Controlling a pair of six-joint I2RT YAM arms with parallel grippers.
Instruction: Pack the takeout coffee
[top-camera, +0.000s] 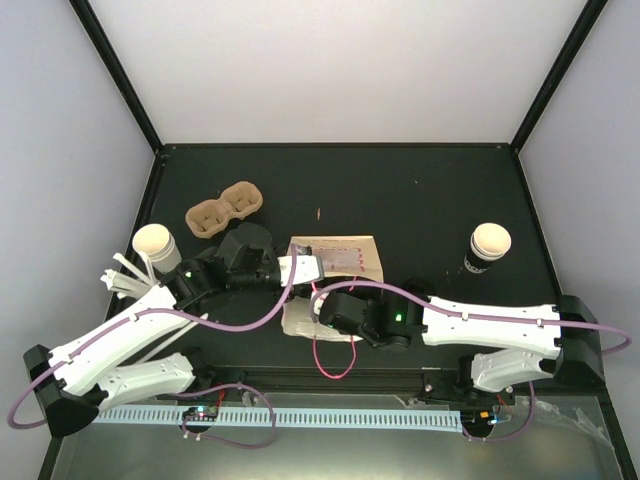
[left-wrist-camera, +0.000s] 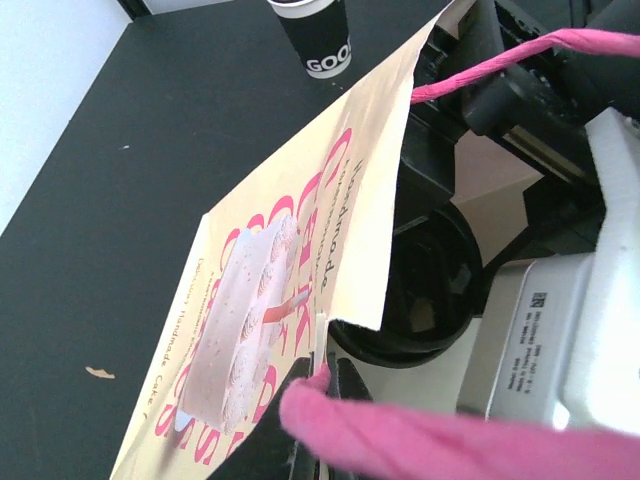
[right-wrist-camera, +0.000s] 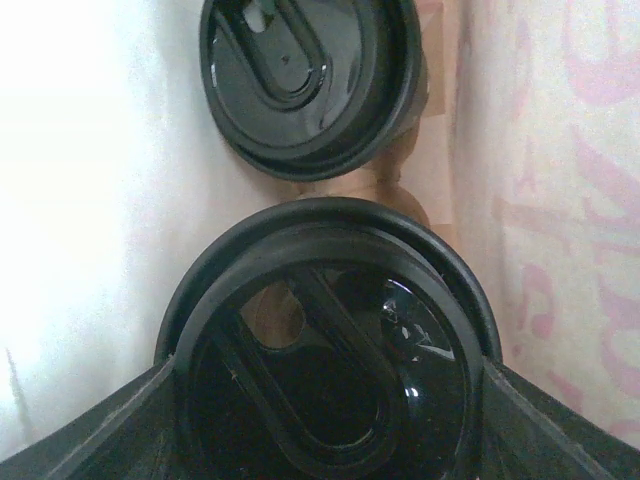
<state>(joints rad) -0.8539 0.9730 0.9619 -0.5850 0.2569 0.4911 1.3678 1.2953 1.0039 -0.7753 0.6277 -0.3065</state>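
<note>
Two paper cups with cream tops stand on the table, one at the left (top-camera: 155, 241) and one at the right (top-camera: 490, 243); the right cup also shows in the left wrist view (left-wrist-camera: 312, 35). The brown pulp tray (top-camera: 225, 212) lies empty at the back left. My left gripper (left-wrist-camera: 325, 372) is shut on the edge of a cream paper bag (top-camera: 352, 256) with pink print and holds its mouth open. My right gripper (right-wrist-camera: 330, 400) is inside the bag, shut on a black cup lid (right-wrist-camera: 330, 370). A second black lid (right-wrist-camera: 305, 80) lies deeper in the bag.
The bag's pink rope handle crosses in front of the left wrist camera. White plastic cutlery (top-camera: 122, 275) lies by the left cup. A small crumb (top-camera: 318, 213) lies on the black table behind the bag.
</note>
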